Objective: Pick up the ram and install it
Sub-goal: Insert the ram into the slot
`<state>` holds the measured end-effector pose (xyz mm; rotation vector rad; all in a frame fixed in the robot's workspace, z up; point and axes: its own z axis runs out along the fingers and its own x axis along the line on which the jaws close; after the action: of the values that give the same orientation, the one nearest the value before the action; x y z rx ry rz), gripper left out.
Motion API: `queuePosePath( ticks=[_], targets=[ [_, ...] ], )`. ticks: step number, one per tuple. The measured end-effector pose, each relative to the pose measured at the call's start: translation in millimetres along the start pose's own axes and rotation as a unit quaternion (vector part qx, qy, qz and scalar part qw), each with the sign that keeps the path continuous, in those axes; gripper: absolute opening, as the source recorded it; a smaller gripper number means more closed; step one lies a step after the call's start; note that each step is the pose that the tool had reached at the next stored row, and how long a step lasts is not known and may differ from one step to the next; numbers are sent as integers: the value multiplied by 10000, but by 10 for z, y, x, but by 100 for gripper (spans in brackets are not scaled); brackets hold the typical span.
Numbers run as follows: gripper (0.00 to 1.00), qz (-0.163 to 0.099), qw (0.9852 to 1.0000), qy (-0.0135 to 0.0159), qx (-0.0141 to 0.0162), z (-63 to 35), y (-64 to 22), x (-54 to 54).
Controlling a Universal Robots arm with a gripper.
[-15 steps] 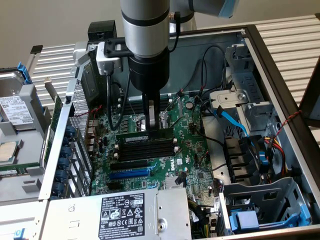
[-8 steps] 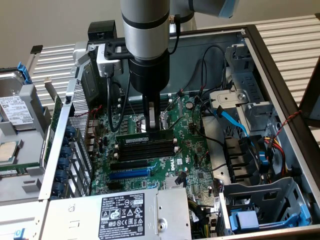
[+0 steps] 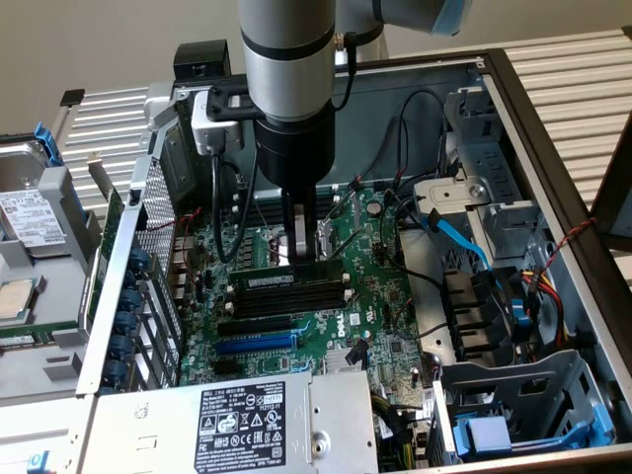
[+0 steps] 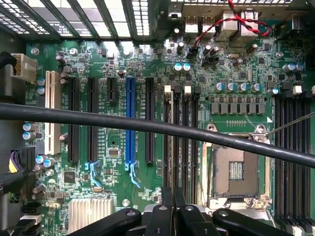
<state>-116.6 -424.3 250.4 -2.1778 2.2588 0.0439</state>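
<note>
The ram [image 3: 281, 281] stands on edge among the black memory slots [image 3: 296, 299], with the gripper [image 3: 302, 251] directly over it.
Measured from the blue slot strip [image 3: 255, 345]: the ram runs parallel to it, several slots away, in the slot of its bank farthest from the blue strip. The gripper hangs upright above the ram's middle, tips at its upper edge; I cannot tell if they touch. The wrist view shows its fingers [image 4: 166, 216] pressed together.
</note>
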Motion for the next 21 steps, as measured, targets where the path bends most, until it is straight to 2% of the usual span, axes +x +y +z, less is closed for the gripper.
queuePosePath(
  ticks=[21],
  targets=[
    [12,0,10000,1,0,101,-2,6]
  ],
)
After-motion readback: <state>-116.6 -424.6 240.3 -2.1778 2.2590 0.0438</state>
